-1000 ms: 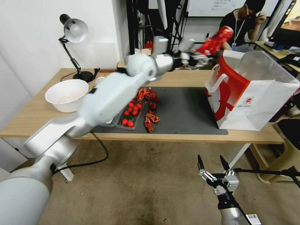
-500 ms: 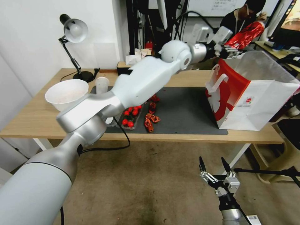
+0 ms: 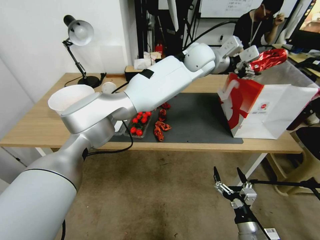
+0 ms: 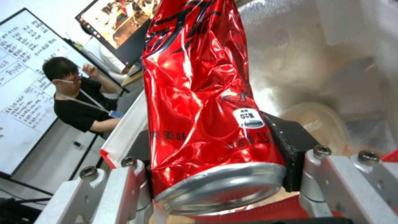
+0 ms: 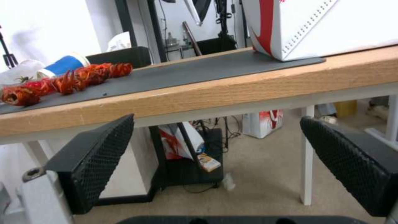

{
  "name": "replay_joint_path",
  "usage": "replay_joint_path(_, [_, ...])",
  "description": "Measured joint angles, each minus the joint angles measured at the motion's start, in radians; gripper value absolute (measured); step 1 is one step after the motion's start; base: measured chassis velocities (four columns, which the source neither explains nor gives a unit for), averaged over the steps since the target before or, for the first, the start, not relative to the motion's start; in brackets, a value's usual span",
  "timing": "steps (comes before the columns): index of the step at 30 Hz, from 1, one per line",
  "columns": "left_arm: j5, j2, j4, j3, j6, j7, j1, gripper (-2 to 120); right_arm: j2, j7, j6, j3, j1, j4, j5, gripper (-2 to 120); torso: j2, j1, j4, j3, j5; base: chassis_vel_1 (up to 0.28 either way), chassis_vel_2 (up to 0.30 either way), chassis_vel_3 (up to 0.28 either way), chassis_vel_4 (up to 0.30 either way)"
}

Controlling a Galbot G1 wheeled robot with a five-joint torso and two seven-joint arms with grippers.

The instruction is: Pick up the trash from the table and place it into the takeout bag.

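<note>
floor first: my right gripper (image 3: 230,178) hangs low before the table (image 3: 40,128), well short of its near edge, its two black fingers (image 5: 97,158) spread wide with nothing between them. on the dark grey mat (image 3: 196,120) lie a clear tray of cherry tomatoes (image 3: 139,124) and scattered red crayfish shells (image 3: 159,128); a white bowl (image 3: 68,96) sits toward the table's left end, and a blue-and-white paper cup (image 5: 64,65) lies on its side beyond the shells. my left arm reaches across all of it to the takeout bag (image 3: 266,110), which stands upright at the mat's right end. above the bag's open mouth, my left gripper (image 3: 249,68) is clamped on the base end of a crumpled red drink can (image 3: 269,59), the can held tilted over the opening. inside the bag, below the can, a round clear lid (image 4: 319,124) is visible. a desk lamp (image 3: 78,43) stands at the table's far left corner.
</note>
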Motion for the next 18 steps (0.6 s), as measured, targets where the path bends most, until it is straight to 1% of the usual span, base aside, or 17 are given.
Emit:
replay_joint_path(5, [-0.010, -0.001, -0.008, 0.000, 0.001, 0.001, -0.003, 48, 0.002, 0.000, 0.000, 0.000, 0.000, 0.000, 0.000, 100, 0.000, 0.000, 0.0000, 0.000, 0.0000, 0.000, 0.000, 0.000, 0.000])
replay_joint_path(6, [-0.015, -0.001, -0.010, -0.002, 0.001, 0.000, -0.003, 51, 0.002, 0.000, 0.000, 0.001, 0.000, 0.000, 0.000, 100, 0.000, 0.000, -0.0001, 0.000, 0.0000, 0.000, 0.000, 0.000, 0.000])
replay_joint_path(7, [-0.023, -0.001, -0.012, -0.003, 0.001, -0.002, -0.003, 59, 0.003, 0.000, 0.000, 0.002, -0.001, 0.000, 0.000, 100, 0.000, 0.000, -0.0002, 0.000, 0.0000, 0.000, 0.000, 0.000, 0.000])
replay_joint_path(9, [-0.027, -0.001, -0.013, -0.005, 0.001, -0.005, -0.003, 60, 0.003, 0.000, 0.000, 0.002, -0.002, 0.000, 0.000, 100, 0.000, 0.000, -0.0003, 0.000, 0.0000, 0.000, 0.000, 0.000, 0.000])
replay_joint_path(11, [-0.046, 0.002, -0.014, -0.010, 0.001, -0.018, -0.004, 72, 0.005, 0.000, -0.003, 0.003, -0.005, 0.005, 0.000, 100, 0.000, 0.000, -0.0001, 0.000, 0.0000, 0.000, 0.000, 0.000, 0.000])
replay_joint_path(12, [-0.046, 0.002, -0.014, -0.010, 0.001, -0.018, -0.004, 72, 0.005, 0.000, -0.003, 0.003, -0.005, 0.005, 0.000, 100, 0.000, 0.000, -0.0001, 0.000, 0.0000, 0.000, 0.000, 0.000, 0.000])
replay_joint_path(15, [-0.057, 0.007, -0.016, -0.020, 0.003, -0.027, -0.004, 85, 0.008, 0.000, -0.006, 0.003, -0.005, 0.009, -0.002, 100, 0.000, 0.000, 0.0000, 0.000, -0.0001, 0.000, 0.000, 0.000, 0.000])
replay_joint_path(17, [-0.057, 0.007, -0.016, -0.021, 0.003, -0.028, -0.004, 87, 0.008, 0.000, -0.006, 0.003, -0.005, 0.009, -0.002, 100, 0.000, 0.000, -0.0001, 0.000, -0.0001, 0.000, 0.000, 0.000, 0.000])
replay_joint_path(18, [-0.060, 0.009, -0.017, -0.023, 0.003, -0.033, -0.004, 93, 0.009, 0.000, -0.007, 0.003, -0.004, 0.010, -0.002, 100, 0.000, 0.000, -0.0001, 0.000, -0.0001, 0.000, 0.000, 0.000, 0.000])
